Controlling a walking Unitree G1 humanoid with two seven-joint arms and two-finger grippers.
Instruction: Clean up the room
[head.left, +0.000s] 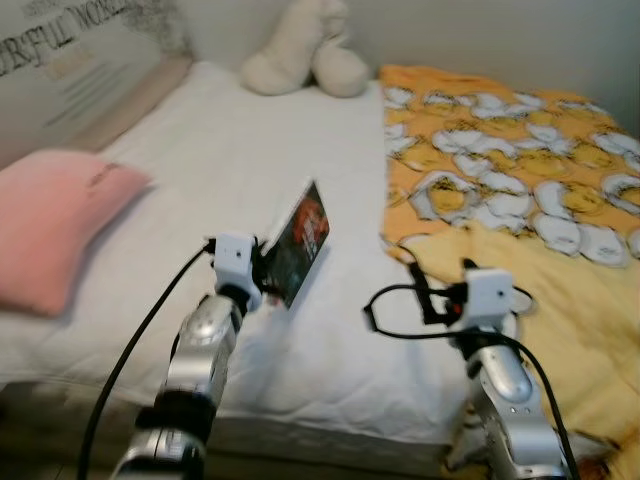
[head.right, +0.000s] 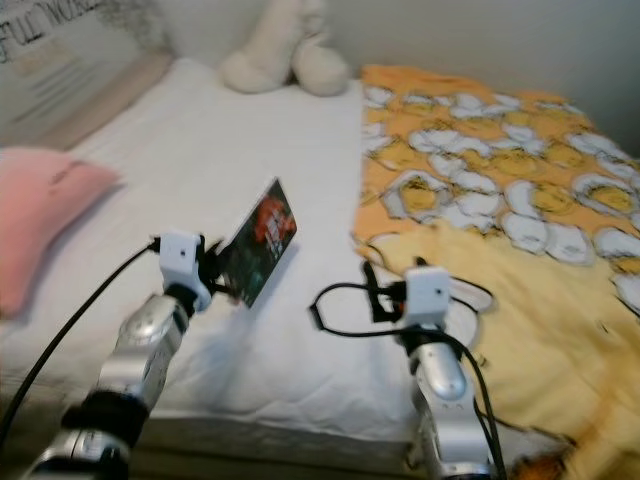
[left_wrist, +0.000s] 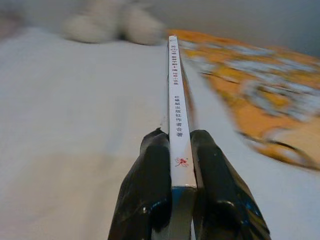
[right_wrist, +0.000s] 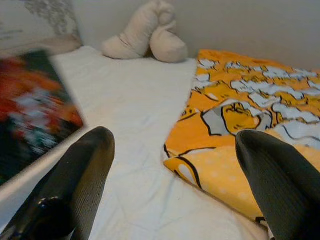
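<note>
I'm in a home bedroom: a bed (head.left: 250, 160) with white sheet, a pink pillow (head.left: 50, 225), a cream plush toy (head.left: 305, 50) and an orange patterned blanket (head.left: 500, 150).

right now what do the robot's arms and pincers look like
Both arms are silver metal with black joint bands, each topped by a white boxy wrist block and trailed by looping black cables. The left pincer and right pincer each have two long, black, rounded fingers.
</note>
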